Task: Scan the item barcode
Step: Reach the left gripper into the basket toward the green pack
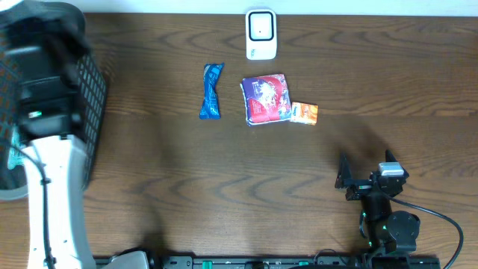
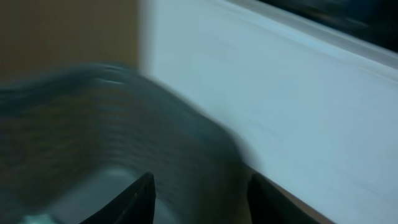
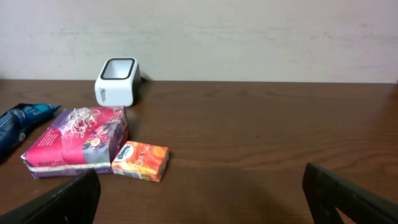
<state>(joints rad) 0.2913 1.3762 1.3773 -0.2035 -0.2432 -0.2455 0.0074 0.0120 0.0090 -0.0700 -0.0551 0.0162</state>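
The right gripper [image 3: 199,202] has its jaws spread wide and empty, low over the worktop [image 1: 224,164], well in front of the scanner [image 1: 261,33]. The left gripper [image 2: 199,199] is above the black basket [image 1: 86,97], far left of the scanner; its jaws stand partly apart with nothing seen between them, though that view is blurred. Just in front of the scanner lie a pink pack [image 1: 266,99], a small orange pack [image 1: 304,113] touching its right side, and a blue wrapper [image 1: 212,91] to its left.
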